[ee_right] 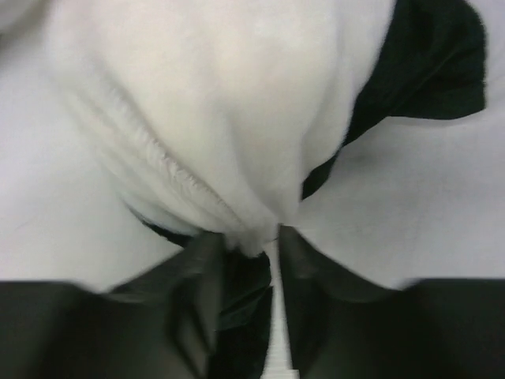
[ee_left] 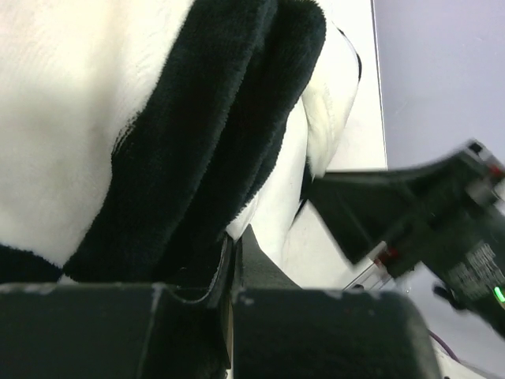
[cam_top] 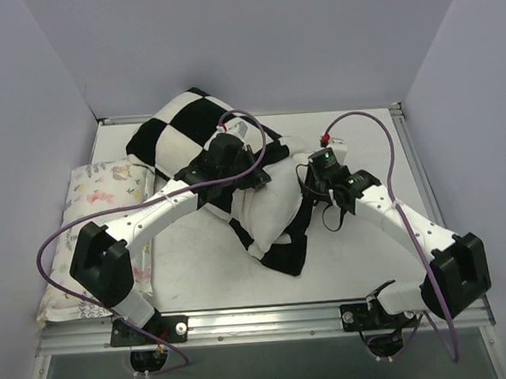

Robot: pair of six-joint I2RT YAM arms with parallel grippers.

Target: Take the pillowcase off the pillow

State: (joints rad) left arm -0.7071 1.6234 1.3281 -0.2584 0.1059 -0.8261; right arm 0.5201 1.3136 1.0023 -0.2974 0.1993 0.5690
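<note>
Left end effector (cam_top: 237, 165): jaws together, clamped on a thick black fold of the pillowcase (cam_top: 189, 129). In the left wrist view the fold rises straight out from between the fingertips.

Pillowcase: black-and-white checkered fleece. Most of it lies beyond and to the left of the left end effector. A looser end trails between the two end effectors toward the arm bases.

Right end effector (cam_top: 308, 184): jaws part way apart, with a tuft of white fleecy material between the fingertips. The right wrist view is blurred, so I cannot tell whether the tuft is pinched or only bracketed. A dark fold lies just under the fingertips.

Pillow (cam_top: 267, 210): I take it to be the plain white bulk just beside the right end effector's fingertips, between the two end effectors. It could instead be the case's white inside. The rest is hidden in the case.

Step in hand: my judgement is that one side anchors the cover while the other takes hold of the filling.

Doing it well: the right jaws should bite white material only and leave the dark fold out. Otherwise both arms would hold the case and nothing would slide. The left clamp should hold firm, and the pull should run lengthwise, low over the desk (cam_top: 198, 270).

Risk: fleece slipping from a shallow pinch. The floral pillow (cam_top: 103, 194) lies well apart, left of the left end effector.
</note>
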